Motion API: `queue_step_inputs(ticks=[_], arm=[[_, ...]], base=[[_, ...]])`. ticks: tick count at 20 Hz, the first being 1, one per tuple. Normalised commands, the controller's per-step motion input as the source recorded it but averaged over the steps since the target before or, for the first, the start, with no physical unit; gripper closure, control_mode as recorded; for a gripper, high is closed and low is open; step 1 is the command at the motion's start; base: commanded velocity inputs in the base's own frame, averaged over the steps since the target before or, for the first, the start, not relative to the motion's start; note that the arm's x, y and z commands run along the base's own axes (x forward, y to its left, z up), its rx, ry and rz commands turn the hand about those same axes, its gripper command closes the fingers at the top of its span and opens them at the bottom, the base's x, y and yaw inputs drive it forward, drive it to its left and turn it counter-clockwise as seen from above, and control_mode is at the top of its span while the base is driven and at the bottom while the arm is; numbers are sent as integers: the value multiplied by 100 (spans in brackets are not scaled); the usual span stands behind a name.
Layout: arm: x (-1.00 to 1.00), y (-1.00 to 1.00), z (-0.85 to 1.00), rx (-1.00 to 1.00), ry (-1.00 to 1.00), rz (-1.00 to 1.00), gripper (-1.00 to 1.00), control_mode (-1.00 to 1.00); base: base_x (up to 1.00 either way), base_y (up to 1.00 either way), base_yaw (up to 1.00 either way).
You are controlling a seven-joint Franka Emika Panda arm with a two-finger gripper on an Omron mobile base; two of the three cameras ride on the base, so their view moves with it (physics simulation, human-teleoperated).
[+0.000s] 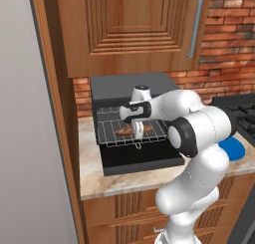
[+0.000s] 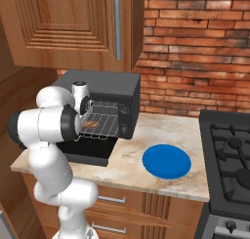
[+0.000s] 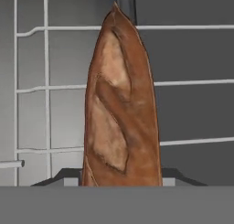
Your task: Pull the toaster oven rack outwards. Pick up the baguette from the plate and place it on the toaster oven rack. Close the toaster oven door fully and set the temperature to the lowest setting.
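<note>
The arm (image 1: 199, 133) folds forward at its elbow — end effector (image 1: 137, 130) pointing down, its jaws part-spread.

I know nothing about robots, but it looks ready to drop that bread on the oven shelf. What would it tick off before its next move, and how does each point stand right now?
1. The toaster oven door is folded down flat: ok.
2. The toaster oven rack is slid out over the door: ok.
3. The baguette is off the plate, between the fingers of the gripper, above the rack's wires: ok.
4. The baguette rests on the rack, so letting go is safe: cannot tell.
5. The baguette lies well inside the rack's edges: ok, near its middle in the left base view.
6. The control strip on the toaster oven is at its lowest setting: cannot tell.
</note>
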Motion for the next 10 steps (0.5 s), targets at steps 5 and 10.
queue_step_inputs(ticks=[5,10], arm=[[16,0,-34,3,-1,0,100,-100],[-15,0,-29,6,-22,-1,-100,-100]], base=[[0,0,0],[0,0,0]])
